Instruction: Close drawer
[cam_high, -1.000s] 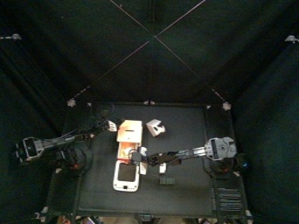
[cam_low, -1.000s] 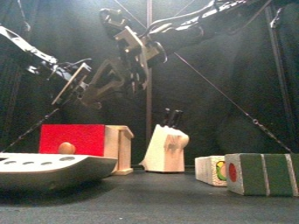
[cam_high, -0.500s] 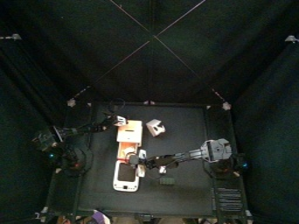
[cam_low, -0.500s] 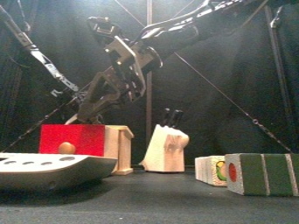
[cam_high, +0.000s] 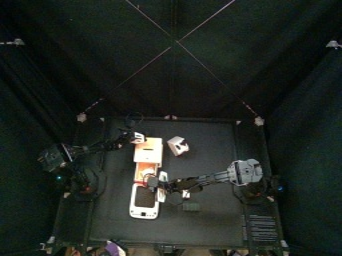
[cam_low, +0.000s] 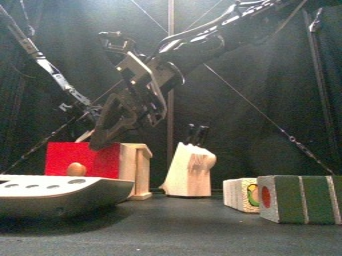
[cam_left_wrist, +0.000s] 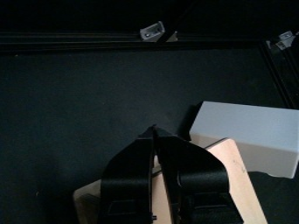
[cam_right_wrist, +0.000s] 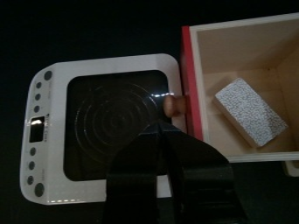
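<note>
The drawer (cam_right_wrist: 239, 83) stands pulled out of its small cabinet (cam_high: 148, 149). It has a red front panel (cam_low: 80, 158) with a round knob (cam_right_wrist: 177, 103), and a grey block (cam_right_wrist: 251, 110) lies in its wooden inside. My right gripper (cam_right_wrist: 173, 122) is shut, its tips just at the knob, above the white slab (cam_right_wrist: 105, 122). In the top view the right gripper (cam_high: 159, 182) is between drawer and slab. My left gripper (cam_left_wrist: 155, 133) is shut and empty, hanging over the cabinet's far side (cam_high: 135, 137), near a knife block (cam_left_wrist: 251, 136).
The flat white slab with a dark centre (cam_high: 144, 203) lies right in front of the drawer. A wooden knife block (cam_low: 189, 169) stands to the cabinet's right. Coloured blocks (cam_low: 287, 198) sit at the front right.
My left arm has come down lower at the cabinet's back. My right gripper has dropped lower toward the drawer front.
</note>
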